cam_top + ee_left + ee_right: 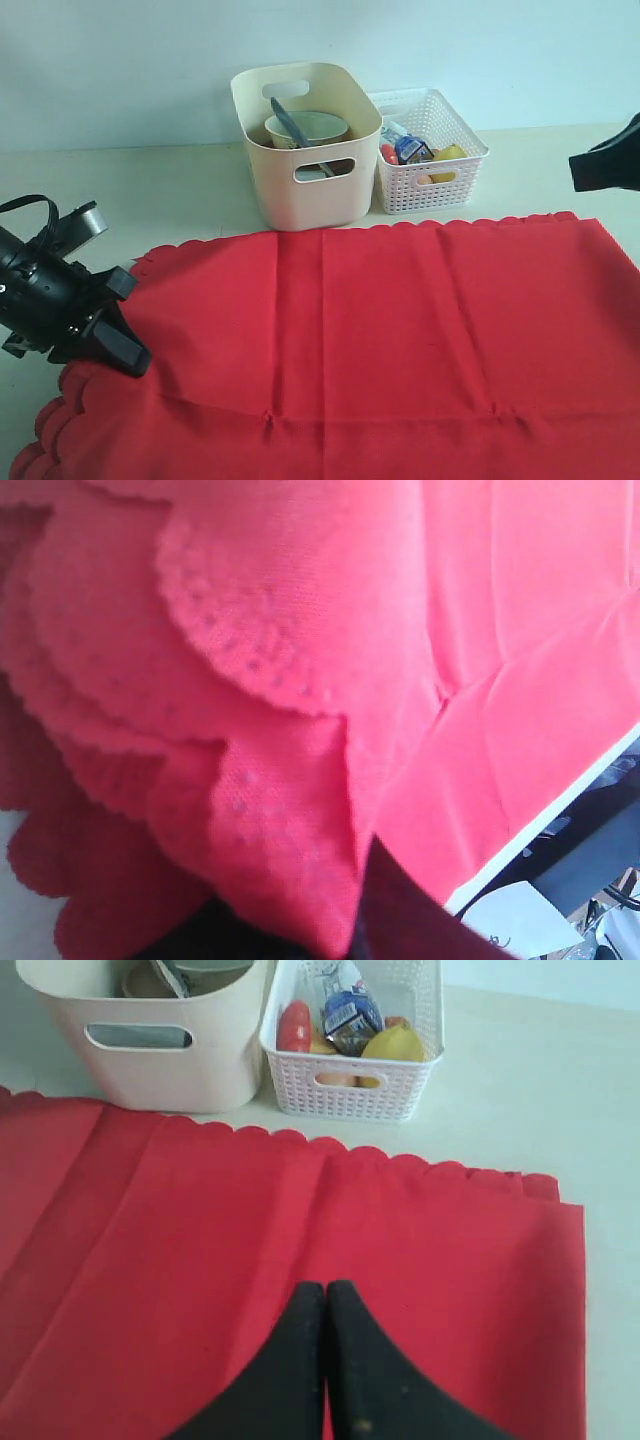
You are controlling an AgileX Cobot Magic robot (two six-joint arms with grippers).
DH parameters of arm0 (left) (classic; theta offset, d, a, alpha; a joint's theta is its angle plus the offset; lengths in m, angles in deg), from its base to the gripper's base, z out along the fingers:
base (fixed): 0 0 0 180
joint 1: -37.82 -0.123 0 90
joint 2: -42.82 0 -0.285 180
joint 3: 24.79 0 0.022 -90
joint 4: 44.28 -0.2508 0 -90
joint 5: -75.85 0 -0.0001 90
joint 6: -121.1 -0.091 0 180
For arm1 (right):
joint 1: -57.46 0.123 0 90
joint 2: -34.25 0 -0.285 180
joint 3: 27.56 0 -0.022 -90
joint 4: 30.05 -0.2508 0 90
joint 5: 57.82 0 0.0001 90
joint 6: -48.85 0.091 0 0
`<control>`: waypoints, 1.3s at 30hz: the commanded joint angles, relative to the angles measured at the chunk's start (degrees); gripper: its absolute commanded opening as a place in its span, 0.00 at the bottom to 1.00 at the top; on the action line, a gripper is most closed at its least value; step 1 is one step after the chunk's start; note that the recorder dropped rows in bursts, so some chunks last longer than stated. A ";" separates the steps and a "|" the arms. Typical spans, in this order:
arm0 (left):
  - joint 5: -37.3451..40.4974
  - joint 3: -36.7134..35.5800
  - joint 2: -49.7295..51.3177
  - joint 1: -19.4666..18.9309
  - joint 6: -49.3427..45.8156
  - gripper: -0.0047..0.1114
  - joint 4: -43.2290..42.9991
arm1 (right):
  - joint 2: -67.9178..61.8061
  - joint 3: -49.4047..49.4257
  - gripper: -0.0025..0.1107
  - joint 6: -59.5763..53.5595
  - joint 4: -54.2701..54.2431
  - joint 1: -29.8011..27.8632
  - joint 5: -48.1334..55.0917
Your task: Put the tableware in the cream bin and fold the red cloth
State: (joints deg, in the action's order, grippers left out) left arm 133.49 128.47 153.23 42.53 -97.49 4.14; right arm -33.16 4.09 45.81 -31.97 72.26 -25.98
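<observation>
Red cloth; bowl inside cream bin

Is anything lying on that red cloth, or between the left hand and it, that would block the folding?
Nothing visible does. The left hand is closed on the red cloth at its left scalloped edge, with the fabric bunched against it. The cloth's top is bare; the cream bin and white basket stand beyond its far edge.
</observation>
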 commanded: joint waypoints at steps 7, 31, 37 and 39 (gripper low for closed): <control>0.10 0.37 -0.71 -0.14 -0.61 0.04 1.50 | -10.11 -0.07 0.02 4.65 7.23 -0.16 1.14; 0.40 1.03 -8.88 -10.78 0.38 0.04 1.79 | -42.39 -8.20 0.02 10.71 14.28 -13.94 11.15; -1.32 0.69 -8.72 -12.18 3.08 0.04 -1.45 | -42.39 -8.20 0.02 10.05 12.04 -13.81 11.15; -1.32 0.69 -8.00 -12.18 3.08 0.04 -1.44 | -42.39 -8.20 0.02 9.18 10.78 -13.81 11.15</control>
State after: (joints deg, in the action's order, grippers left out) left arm 132.79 129.05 144.85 30.57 -94.95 2.37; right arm -75.48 -3.80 56.19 -20.07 58.67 -14.80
